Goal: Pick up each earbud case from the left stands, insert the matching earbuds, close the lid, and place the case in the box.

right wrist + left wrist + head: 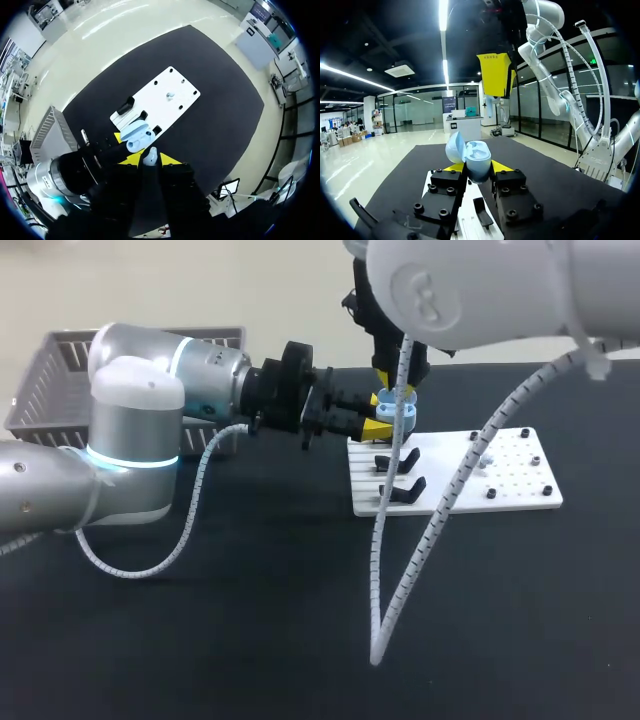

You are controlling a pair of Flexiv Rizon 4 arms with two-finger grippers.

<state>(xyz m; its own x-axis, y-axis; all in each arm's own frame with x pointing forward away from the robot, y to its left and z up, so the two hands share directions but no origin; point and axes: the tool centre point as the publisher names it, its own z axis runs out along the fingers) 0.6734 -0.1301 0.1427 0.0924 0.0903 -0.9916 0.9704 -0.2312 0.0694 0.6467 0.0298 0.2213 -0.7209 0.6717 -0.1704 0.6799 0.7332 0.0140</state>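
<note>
At centre frame in the head view, slightly above the middle, the light-blue earbud case [396, 413] is held off the table at the rear edge of the white board [510, 485], clamped from two sides between the yellow tips of the left gripper [371, 426], whose arm enters from the left edge. In the left wrist view the case [479, 162] sits between that gripper's fingers with its lid [454, 147] swung open to one side, the cavity facing up. Directly over the case hangs the right gripper [150, 160], pointing down; in the right wrist view its yellow tips are closed on a white earbud [150, 155], with the open case [136, 138] just ahead of and under it, the two not touching. Two black stands [402, 461] rise from the left half of the board, below the case in the head view, both bare. A small white piece [484, 452] lies on the right half of the board, well apart from the stands. A grey basket [58, 375] stands at the upper left of the head view, behind the left arm, on the black table [250, 640].
</note>
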